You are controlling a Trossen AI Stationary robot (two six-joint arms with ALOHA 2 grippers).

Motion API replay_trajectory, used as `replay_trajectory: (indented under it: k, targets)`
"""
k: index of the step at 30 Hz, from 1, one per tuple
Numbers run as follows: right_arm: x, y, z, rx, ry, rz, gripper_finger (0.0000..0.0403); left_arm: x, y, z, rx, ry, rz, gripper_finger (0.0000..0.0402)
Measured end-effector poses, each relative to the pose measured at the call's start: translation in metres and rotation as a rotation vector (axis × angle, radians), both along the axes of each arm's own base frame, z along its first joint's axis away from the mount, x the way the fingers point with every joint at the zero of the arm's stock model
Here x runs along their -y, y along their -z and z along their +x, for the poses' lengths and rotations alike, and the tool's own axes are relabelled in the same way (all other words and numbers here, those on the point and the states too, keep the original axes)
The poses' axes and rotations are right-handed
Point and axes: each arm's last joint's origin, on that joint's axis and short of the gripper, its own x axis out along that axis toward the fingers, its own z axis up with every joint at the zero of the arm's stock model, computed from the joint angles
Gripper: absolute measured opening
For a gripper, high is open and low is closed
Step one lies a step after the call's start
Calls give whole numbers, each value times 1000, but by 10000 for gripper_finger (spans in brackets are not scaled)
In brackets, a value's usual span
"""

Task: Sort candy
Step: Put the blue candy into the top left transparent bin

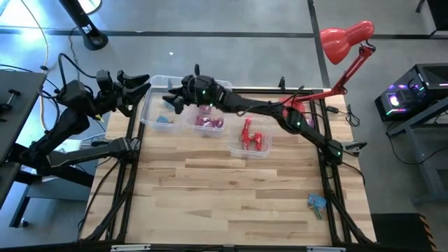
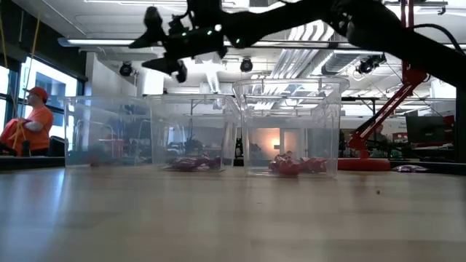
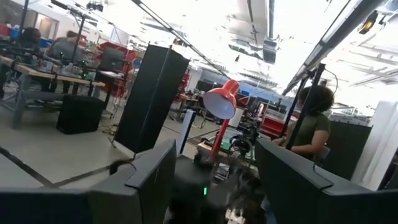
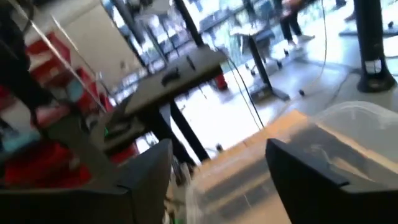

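Hovering my right gripper [image 1: 173,102] above the bins [image 1: 204,116], fingers wide and empty; one blue candy [image 1: 316,203] waits unsorted near the table's front edge. My left gripper [image 1: 137,87], about half open, waits beside the table.

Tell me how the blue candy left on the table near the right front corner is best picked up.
Come straight down on the blue candy and close the jaws across its narrow middle. It lies flat on the bare wooden table, apart from the bins, so nothing blocks a top approach, probably by the right gripper, now over the bins.
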Motion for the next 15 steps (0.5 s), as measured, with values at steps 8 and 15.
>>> replay_trajectory:
  k: [8,15]
  targets:
    - [2,-67,-67,-378,-143,-166,259,0,0,0,-5,8,10,213]
    - [-68,-88,-144,-994,-288,-209,245,0,2,1,-38,15,20,213]
